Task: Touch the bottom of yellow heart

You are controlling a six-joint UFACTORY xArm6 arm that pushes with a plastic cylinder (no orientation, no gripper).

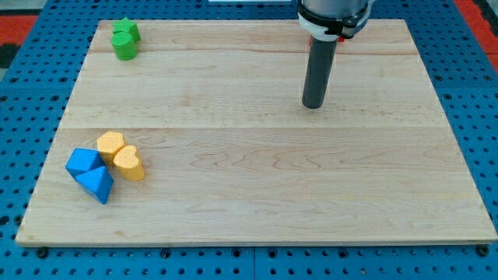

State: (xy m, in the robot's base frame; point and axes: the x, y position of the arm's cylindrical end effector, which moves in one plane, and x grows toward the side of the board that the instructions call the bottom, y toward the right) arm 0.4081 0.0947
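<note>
The yellow heart (129, 163) lies at the view's lower left of the wooden board (257, 194). A second yellow block (110, 145) touches it on its upper left. Two blue blocks sit just left of it: a blue cube-like one (84, 162) and a blue triangle (96, 183). My tip (313, 106) is far off, in the view's upper right part of the board, well apart from the heart and from every block.
Two green blocks (124, 39) sit close together at the view's top left corner of the board. A blue pegboard surface (23, 109) surrounds the board on all sides.
</note>
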